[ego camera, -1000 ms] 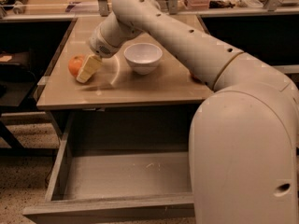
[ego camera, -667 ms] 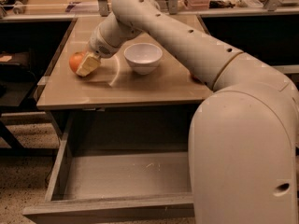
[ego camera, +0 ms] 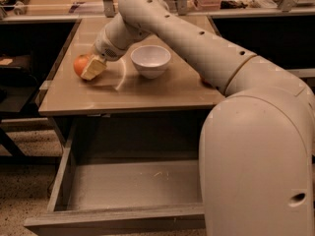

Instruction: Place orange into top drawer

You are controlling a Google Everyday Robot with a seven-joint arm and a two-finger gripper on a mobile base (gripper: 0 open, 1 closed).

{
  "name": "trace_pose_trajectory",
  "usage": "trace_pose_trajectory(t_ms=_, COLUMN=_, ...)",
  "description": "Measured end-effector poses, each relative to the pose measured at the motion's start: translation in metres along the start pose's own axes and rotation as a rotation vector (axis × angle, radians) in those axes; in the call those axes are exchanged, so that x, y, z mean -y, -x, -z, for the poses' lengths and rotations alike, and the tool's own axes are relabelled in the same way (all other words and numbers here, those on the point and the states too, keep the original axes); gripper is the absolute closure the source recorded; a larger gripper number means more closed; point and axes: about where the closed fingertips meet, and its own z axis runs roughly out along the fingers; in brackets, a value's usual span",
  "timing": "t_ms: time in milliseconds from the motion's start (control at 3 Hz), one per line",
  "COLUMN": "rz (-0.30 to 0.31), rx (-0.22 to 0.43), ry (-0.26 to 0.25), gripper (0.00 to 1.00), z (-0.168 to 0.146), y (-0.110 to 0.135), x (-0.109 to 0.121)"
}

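Arm [ego camera: 197,48] reached across the table [ego camera: 162,90]. Top drawer [ego camera: 61,181] stood pulled open below the tabletop. White bowl [ego camera: 150,60] sat mid-table. Gripper [ego camera: 93,67] was low beside the bowl, touching the orange [ego camera: 78,64], which rested on the table, partly hidden behind it. The gripper was closing.
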Motion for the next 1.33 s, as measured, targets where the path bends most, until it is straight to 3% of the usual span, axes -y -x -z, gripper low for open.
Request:
trace_pose_trajectory(t_ms=333, rz=0.000, rx=0.000, ry=0.000, gripper=1.00, z=0.000, y=0.000, x=0.000)
trace_pose_trajectory(t_ms=667, rz=0.000, rx=0.000, ry=0.000, gripper=1.00, z=0.000, y=0.000, x=0.000)
trace_pose_trajectory(t_ms=1000, rz=0.000, rx=-0.023, ry=-0.010, gripper=1.00, z=0.021, y=0.008, x=-0.014)
trace_pose_trajectory(t_ms=1333, rz=-0.019, rx=-0.066, ry=-0.065, gripper=1.00, z=0.061, y=0.019, x=-0.041)
